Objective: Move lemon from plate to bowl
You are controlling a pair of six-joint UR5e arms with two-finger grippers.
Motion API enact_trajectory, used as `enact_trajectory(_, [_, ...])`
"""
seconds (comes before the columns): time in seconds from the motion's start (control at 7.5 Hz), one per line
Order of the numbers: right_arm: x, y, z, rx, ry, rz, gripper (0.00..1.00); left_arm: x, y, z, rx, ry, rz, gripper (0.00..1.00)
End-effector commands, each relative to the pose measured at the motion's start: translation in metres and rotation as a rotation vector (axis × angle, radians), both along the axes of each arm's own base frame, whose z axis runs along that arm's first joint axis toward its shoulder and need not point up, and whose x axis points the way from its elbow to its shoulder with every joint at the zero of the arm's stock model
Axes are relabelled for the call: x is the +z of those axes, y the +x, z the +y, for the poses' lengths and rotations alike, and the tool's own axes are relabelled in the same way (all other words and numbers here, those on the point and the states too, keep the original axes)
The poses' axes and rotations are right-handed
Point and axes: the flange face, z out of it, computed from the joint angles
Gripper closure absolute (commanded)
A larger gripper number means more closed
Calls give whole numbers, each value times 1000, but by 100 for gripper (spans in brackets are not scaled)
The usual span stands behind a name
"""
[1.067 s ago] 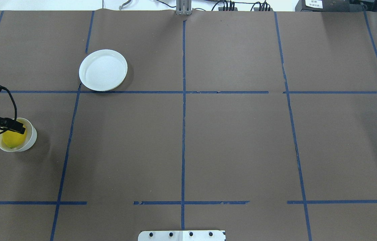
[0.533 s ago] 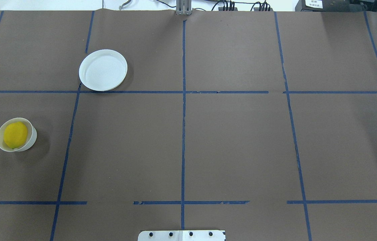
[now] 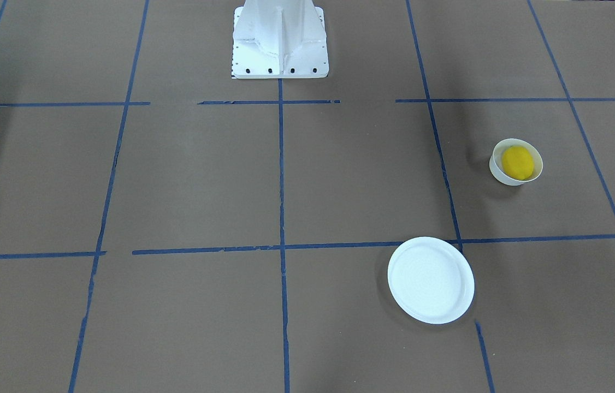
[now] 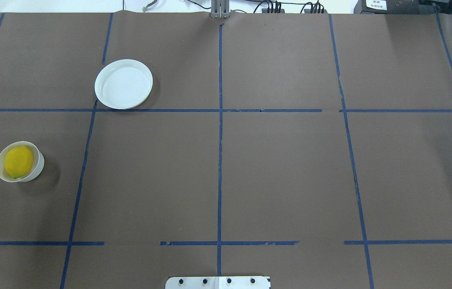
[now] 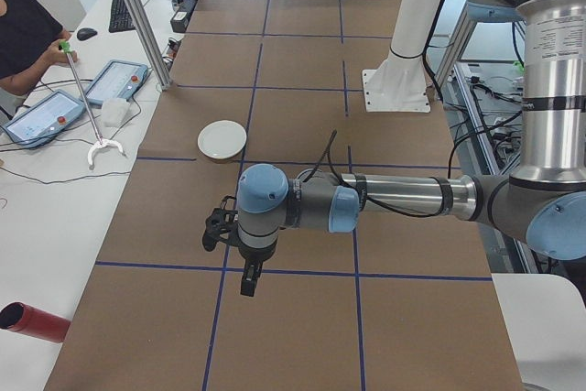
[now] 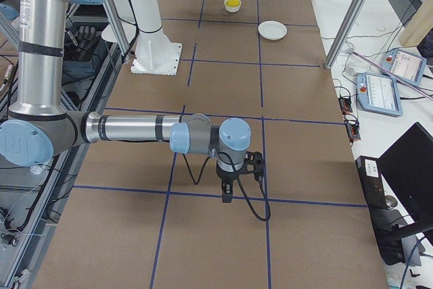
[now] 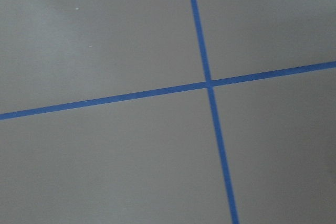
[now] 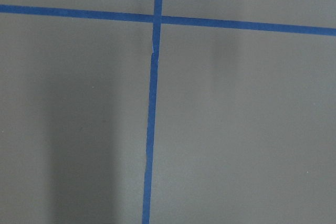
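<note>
Yellow oval lemon (image 4: 19, 161) sat in deep white bowl (image 4: 39, 167) | flat white plate (image 4: 123, 84) bare | jaws: could not tell | judged best: keep arms clear.

left arm (image 5: 394, 197) | withdrawn from over bowl (image 4: 40, 163) | lemon (image 4: 19, 161) now uncovered

This is a robotics lab: the left arm (image 5: 394, 194) and right arm (image 6: 128, 128) reach over a long table (image 4: 290, 168) papered brown and gridded with blue tape (image 4: 220, 160). Beside it, a white desk (image 5: 37, 217) carries teach pendants (image 5: 114, 81) and a keyboard (image 5: 120, 11), with an operator (image 5: 23, 29) seated there.
</note>
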Motion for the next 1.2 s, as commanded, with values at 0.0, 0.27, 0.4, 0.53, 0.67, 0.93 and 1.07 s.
enact_trajectory(0.0, [0, 0, 0, 0, 0, 0, 0, 11, 1, 23, -26, -65, 108, 0])
enact_trajectory(0.27, [0, 0, 0, 0, 0, 0, 0, -17, 4, 28, -81, -83, 108, 0])
enact_trajectory(0.4, [0, 0, 0, 0, 0, 0, 0, -15, 6, 35, -81, -89, 107, 0])
enact_trajectory(0.53, [0, 0, 0, 0, 0, 0, 0, -16, 17, 32, -71, -102, 110, 0])
enact_trajectory(0.67, [0, 0, 0, 0, 0, 0, 0, -18, 26, 29, -48, -90, 108, 0])
enact_trajectory(0.93, [0, 0, 0, 0, 0, 0, 0, -16, 26, 31, -47, -94, 112, 0])
enact_trajectory(1.07, [0, 0, 0, 0, 0, 0, 0, -11, 26, 32, -47, -106, 114, 0])
